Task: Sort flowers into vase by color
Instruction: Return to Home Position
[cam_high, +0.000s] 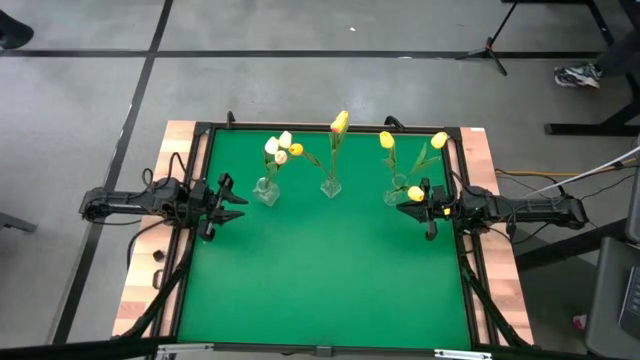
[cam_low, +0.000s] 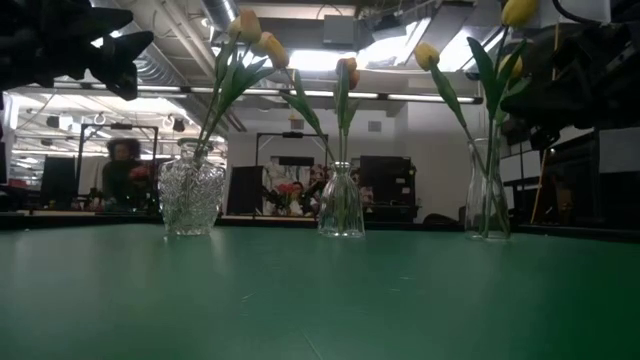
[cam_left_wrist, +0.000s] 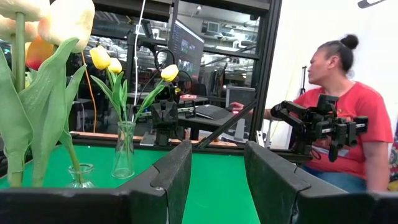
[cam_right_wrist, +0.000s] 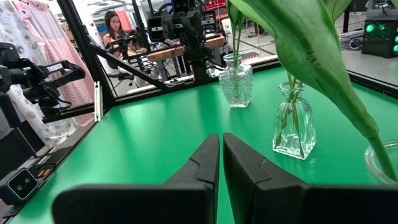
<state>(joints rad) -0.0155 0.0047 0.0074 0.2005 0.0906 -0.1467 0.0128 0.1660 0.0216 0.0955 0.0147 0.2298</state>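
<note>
All the flowers (cam_high: 340, 123) stand in vases, and none lies on the green table (cam_high: 320, 290). The three vases form a row across the table, well apart from one another.

Left vase (cam_high: 266, 192), round cut glass: we see white heads bunched with one orange head (cam_high: 295, 150) leaning over from the middle vase.
Middle vase (cam_high: 330, 187): yellow bloom on a tall stem. We cannot tell how many stems.
Right vase (cam_high: 392, 197): three yellow heads, two raised and spread, one drooping head (cam_high: 415, 193) low by the rim.

Left gripper (cam_left_wrist: 217, 152): at the table's left side, near the left vase but apart from it. The fingers are parted with a clear gap and hold nothing.
Right gripper (cam_right_wrist: 221, 140): at the right side, just beside the right vase and the drooping head. The fingers are pressed nearly together and hold nothing.

We note a person in a red shirt (cam_left_wrist: 348, 118) seated beyond the table.
</note>
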